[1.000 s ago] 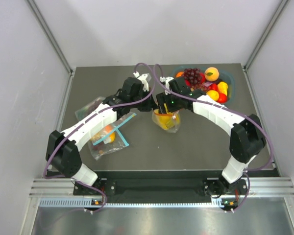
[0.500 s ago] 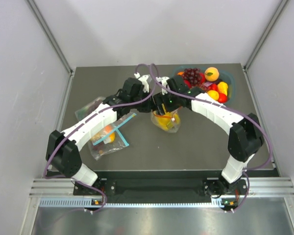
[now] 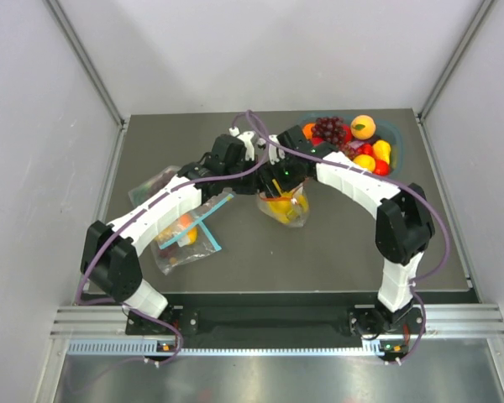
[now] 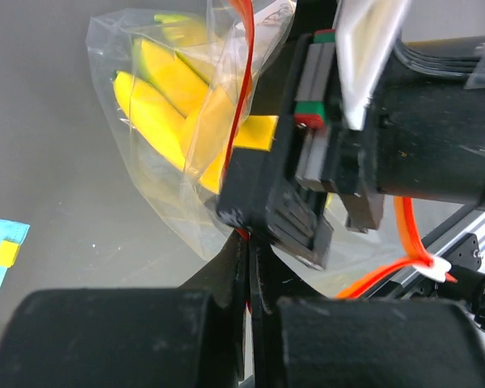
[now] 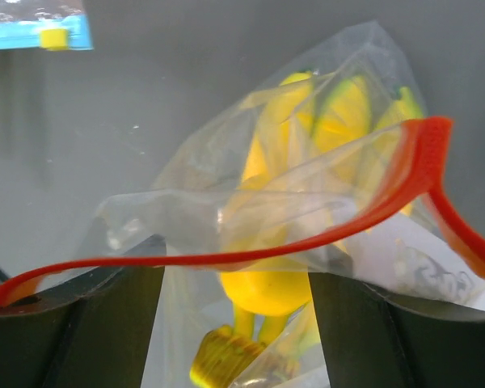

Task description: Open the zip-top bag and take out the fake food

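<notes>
Top view: bag (image 3: 287,210) lies at centre of table (image 3: 336,243). Left gripper (image 3: 256,175) and right gripper (image 3: 279,180) meet over its upper edge. Fruit bowl (image 3: 396,138) at far right, blue-strip bags (image 3: 189,239) at left.
Left wrist: left gripper fingers pressed together, pinching bag edge by red strip (image 4: 244,73). Bananas (image 4: 158,89) inside bag.
Right wrist: right gripper fingers wide apart, straddling bag mouth, clamping nothing. Red strip runs across between them, bananas behind it.
</notes>
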`<state>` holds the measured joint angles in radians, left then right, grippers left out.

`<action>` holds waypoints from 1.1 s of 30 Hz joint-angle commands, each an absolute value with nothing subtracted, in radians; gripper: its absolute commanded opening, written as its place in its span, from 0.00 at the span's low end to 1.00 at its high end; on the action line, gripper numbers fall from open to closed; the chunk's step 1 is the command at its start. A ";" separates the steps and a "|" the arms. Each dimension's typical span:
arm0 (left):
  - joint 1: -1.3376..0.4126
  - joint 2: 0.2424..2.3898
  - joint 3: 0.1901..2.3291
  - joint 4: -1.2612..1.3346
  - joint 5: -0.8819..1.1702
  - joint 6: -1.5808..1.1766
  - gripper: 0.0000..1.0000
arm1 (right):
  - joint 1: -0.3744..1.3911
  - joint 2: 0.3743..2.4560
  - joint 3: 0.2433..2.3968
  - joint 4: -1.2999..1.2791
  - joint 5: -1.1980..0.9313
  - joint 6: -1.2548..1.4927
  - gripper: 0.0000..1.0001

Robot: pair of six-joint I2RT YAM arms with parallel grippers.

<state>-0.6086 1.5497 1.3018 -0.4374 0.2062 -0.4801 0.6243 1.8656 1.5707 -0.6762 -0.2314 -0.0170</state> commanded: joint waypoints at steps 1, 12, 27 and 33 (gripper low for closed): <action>-0.615 1.539 1.333 -0.342 0.222 -0.469 0.00 | 0.650 1.861 1.569 -0.649 -0.174 -0.041 0.70; -0.612 1.534 1.335 -0.347 0.221 -0.459 0.00 | 0.652 1.784 1.327 -0.536 -0.058 -0.034 0.73; -0.598 1.529 1.324 -0.370 0.201 -0.445 0.00 | 0.578 1.718 1.307 -0.431 -0.218 0.072 0.08; -0.577 1.523 1.298 -0.373 0.184 -0.442 0.00 | 0.511 1.618 1.370 -0.549 -0.281 0.084 0.05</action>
<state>-0.5919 1.5497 1.3014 -0.4110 0.2073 -0.4610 0.5373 1.7180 1.3090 -0.4831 -0.2161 0.0689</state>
